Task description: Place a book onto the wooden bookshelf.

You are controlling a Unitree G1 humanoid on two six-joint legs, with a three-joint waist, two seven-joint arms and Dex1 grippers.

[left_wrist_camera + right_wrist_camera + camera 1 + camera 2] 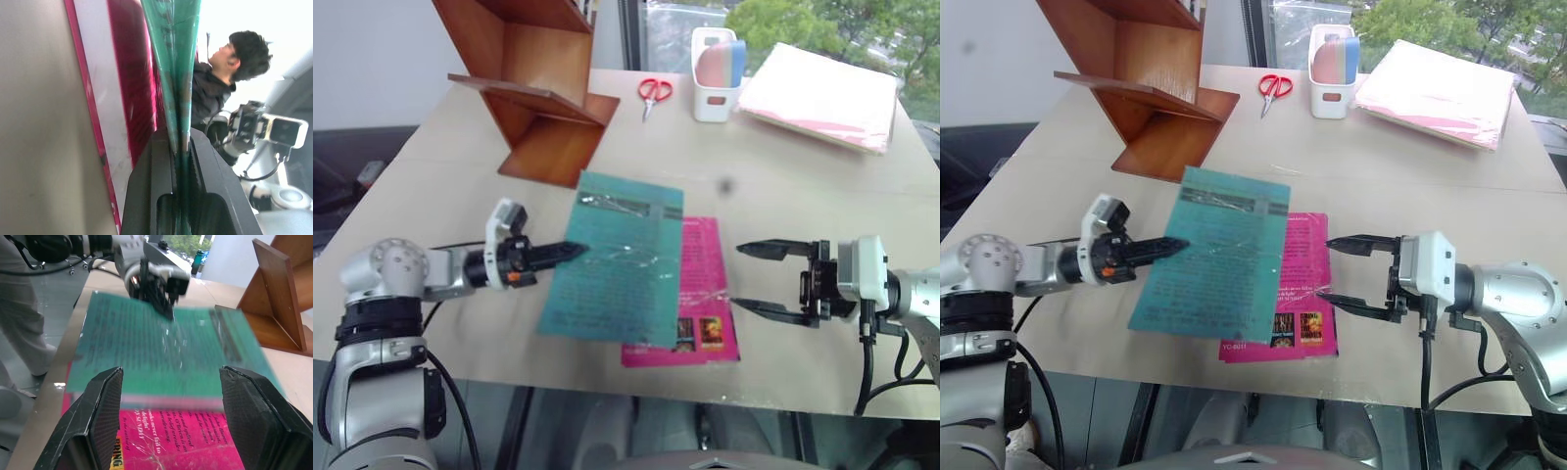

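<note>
The teal-green book (617,259) hangs slightly above the table, lifted over the magenta-pink book (697,294). My left gripper (570,253) is shut on the teal book's left edge; in the left wrist view its black fingers (205,166) clamp the thin green edge (177,73). My right gripper (767,279) stands open to the right of both books, holding nothing, its fingers (102,406) spread wide and facing the teal book (161,357). The wooden bookshelf (533,88) stands at the table's far left, its slanted boards empty.
Red scissors (654,93), a white holder (715,73) with pink and blue items, and a pink-white stack of paper (822,98) lie along the table's far side. A person (225,83) shows behind my right arm in the left wrist view.
</note>
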